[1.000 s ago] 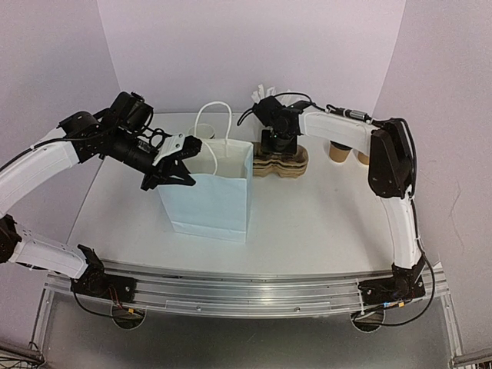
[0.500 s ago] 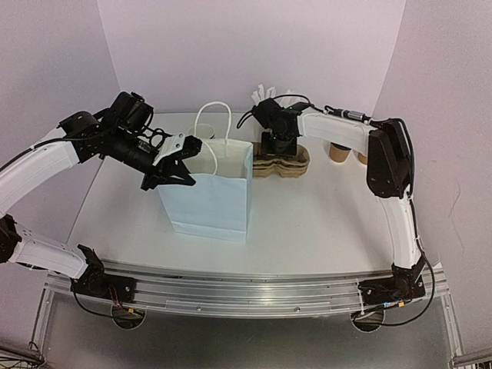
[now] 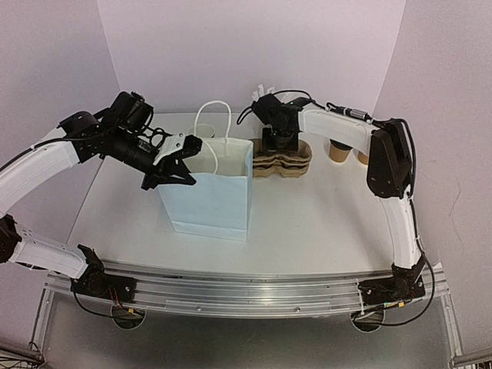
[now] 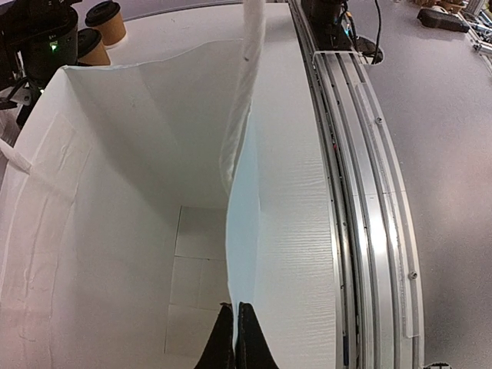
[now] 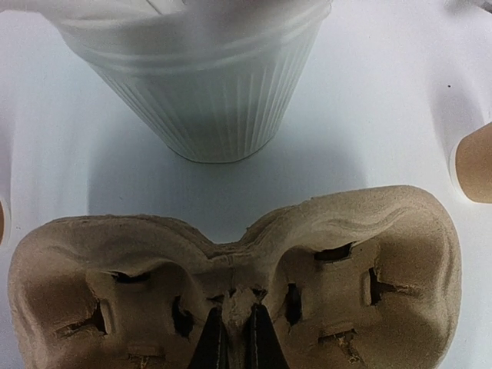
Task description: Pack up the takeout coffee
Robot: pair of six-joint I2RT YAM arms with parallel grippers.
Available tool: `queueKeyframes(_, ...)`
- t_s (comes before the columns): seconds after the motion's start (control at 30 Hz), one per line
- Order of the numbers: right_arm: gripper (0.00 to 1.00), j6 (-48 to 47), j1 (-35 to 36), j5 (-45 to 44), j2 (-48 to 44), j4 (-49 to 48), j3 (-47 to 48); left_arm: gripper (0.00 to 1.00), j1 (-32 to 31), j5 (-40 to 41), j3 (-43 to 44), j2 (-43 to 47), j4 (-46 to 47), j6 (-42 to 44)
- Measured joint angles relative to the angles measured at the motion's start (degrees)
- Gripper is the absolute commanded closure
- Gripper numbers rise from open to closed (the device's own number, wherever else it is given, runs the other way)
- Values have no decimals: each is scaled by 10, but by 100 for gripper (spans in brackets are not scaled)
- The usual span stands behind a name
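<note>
A white paper bag (image 3: pixel 207 192) stands open mid-table. My left gripper (image 3: pixel 178 163) is shut on its left rim; the left wrist view shows the fingertips (image 4: pixel 234 338) pinching the bag wall (image 4: pixel 115 192). My right gripper (image 3: pixel 278 142) is shut on the centre ridge of the top brown pulp cup carrier (image 3: pixel 283 163), seen close in the right wrist view (image 5: pixel 234 330) with the carrier (image 5: pixel 384 231) below it. Two kraft coffee cups with black lids (image 3: pixel 337 151) stand at the back right, apart from both grippers; they also show in the left wrist view (image 4: pixel 104 19).
A white ribbed cup of wrapped straws (image 5: pixel 204 84) stands just behind the carrier stack, also seen from above (image 3: pixel 265 94). A brown cup side (image 5: pixel 475 161) shows at the right edge. Purple walls enclose the table; a metal rail (image 3: pixel 246 280) runs along the near edge.
</note>
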State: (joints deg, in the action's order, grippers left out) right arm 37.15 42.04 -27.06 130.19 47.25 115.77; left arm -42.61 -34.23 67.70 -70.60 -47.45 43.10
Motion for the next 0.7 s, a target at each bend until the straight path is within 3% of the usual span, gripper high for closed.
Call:
queueKeyframes(0.13,87,-2,0,-4,-1,0,3,100,0,1,0,-1,0,-1)
queueKeyframes(0.3,84,-2,0,-2,-1,2,3,100,0,4,0,-1,1,-2)
queueKeyframes(0.5,100,-1,0,1,-1,5,3,100,0,4,0,-1,1,-2)
queueKeyframes(0.7,100,-2,0,0,-1,5,3,100,-1,7,0,-1,3,-4)
